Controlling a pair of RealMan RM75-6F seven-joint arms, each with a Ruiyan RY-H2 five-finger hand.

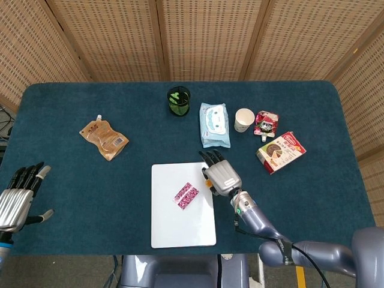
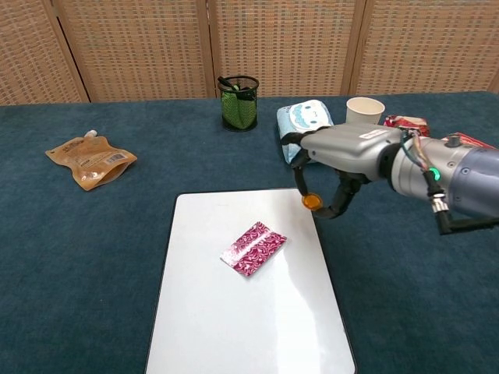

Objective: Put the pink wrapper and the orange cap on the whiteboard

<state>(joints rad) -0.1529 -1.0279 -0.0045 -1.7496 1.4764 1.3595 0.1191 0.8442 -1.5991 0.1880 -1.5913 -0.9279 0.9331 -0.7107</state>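
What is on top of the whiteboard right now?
The pink wrapper lies flat on the whiteboard. The right hand holds the orange cap over the board's right edge; whether it touches cannot be told.

A: The whiteboard point(image 2: 234, 312) looks smooth and glossy; the pink wrapper point(image 2: 253, 248) on it shines like foil.

B: The table point(image 2: 78, 257) beneath the whiteboard wears matt, felt-like cloth; the right hand point(image 2: 343, 152) looks brushed metal.
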